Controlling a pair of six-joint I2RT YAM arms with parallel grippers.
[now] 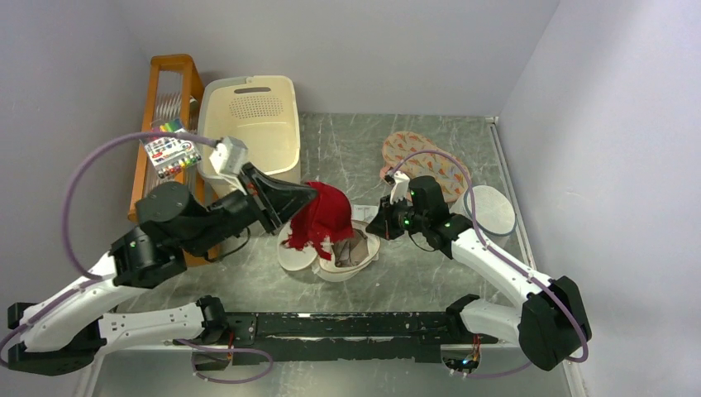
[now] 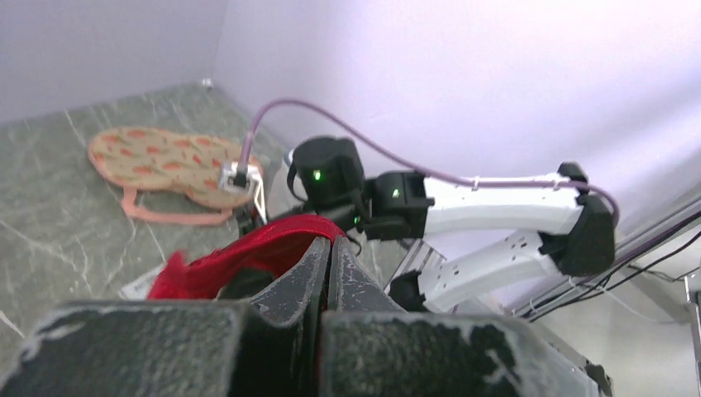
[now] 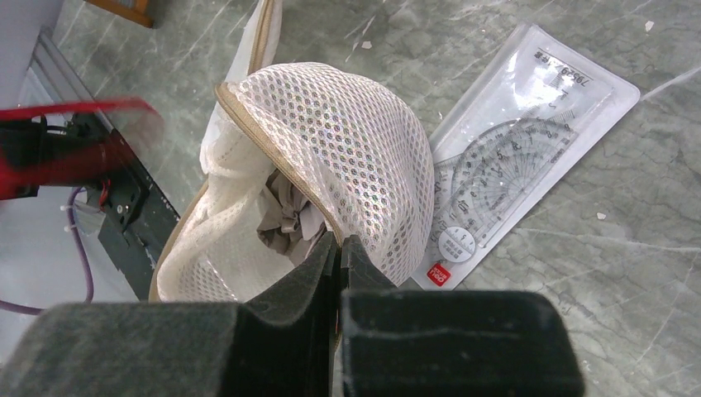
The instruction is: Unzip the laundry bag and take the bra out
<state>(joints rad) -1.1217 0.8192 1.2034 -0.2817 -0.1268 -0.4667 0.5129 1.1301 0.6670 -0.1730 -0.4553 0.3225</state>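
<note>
- At the middle of the table (image 1: pixel 430 273), the left gripper (image 1: pixel 309 197) has its jaws pressed together on a fold of the red bra (image 1: pixel 324 217). The left wrist view shows the fingers (image 2: pixel 307 269) pinching the red fabric (image 2: pixel 248 252) with no gap.
- The bra hangs from that grip, lifted clear of the table surface. From above, its lower edge overlaps the left side of the laundry bag (image 1: pixel 354 255). I cannot tell whether the two touch.
- The right gripper (image 1: pixel 376 225) is clamped closed on the beige rim of the laundry bag. In its wrist view the gripper (image 3: pixel 339 246) nips the edge where the mesh dome (image 3: pixel 351 149) meets the zip band.
- The laundry bag lies just in front of both grippers, unzipped and gaping, one mesh half raised by the right grip.
- A crumpled grey-brown garment (image 3: pixel 285 219) sits inside the bag's opening.
- A clear-packed geometry set (image 3: pixel 517 153) with a protractor lies on the table just beside the bag, partly under it.
- Behind the left arm stand a cream laundry basket (image 1: pixel 252 124), a wooden rack (image 1: pixel 161 91) and a marker set (image 1: pixel 172 150).
- A patterned cloth item (image 1: pixel 422 159) with orange spots lies at the back right.
</note>
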